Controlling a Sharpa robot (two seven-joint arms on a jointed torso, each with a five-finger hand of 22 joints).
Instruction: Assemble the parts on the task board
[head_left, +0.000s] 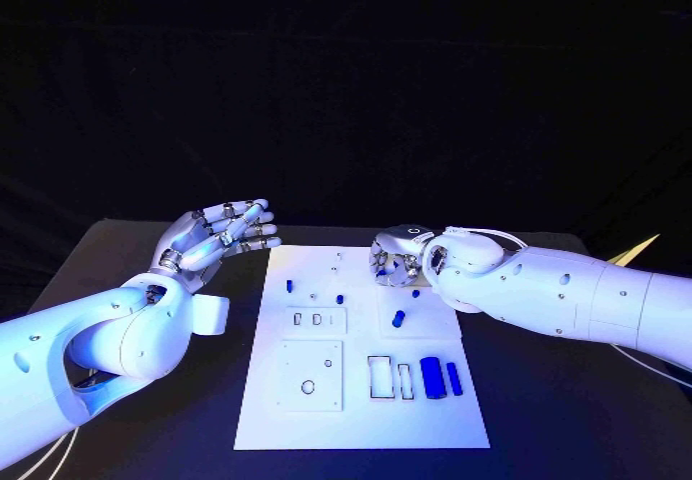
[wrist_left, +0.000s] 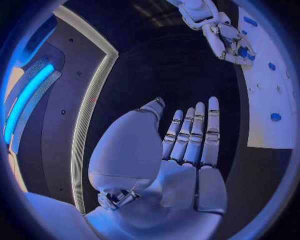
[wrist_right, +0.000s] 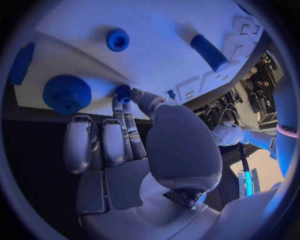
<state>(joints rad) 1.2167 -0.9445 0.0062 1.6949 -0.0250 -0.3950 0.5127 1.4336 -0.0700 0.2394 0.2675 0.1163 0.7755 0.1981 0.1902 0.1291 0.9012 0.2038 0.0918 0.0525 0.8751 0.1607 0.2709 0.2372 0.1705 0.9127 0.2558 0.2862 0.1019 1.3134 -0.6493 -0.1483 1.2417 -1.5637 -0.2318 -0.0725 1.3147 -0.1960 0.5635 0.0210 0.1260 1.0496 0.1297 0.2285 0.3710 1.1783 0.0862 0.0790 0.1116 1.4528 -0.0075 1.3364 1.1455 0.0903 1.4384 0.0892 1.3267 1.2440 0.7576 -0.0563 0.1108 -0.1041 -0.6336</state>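
Observation:
The white task board (head_left: 361, 420) lies in the middle of the black table. My right hand (head_left: 411, 258) hovers low over its far right part, fingers curled, and in the right wrist view the thumb and a finger pinch a small blue peg (wrist_right: 123, 91) at the board's surface. Close by sit a ribbed blue knob (wrist_right: 67, 93), a blue ring (wrist_right: 117, 39) and a blue cylinder (wrist_right: 209, 51). My left hand (head_left: 224, 232) is raised beside the board's far left corner, fingers straight and apart (wrist_left: 187, 145), holding nothing.
Small blue pegs (head_left: 290, 285) (head_left: 340, 298) (head_left: 400, 319) stand on the board. Two blue cylinders (head_left: 430, 377) (head_left: 454, 378) lie near its right edge beside two outlined slots (head_left: 381, 378). One square and one oblong inset plate (head_left: 315, 320) (head_left: 310, 375) occupy the left half.

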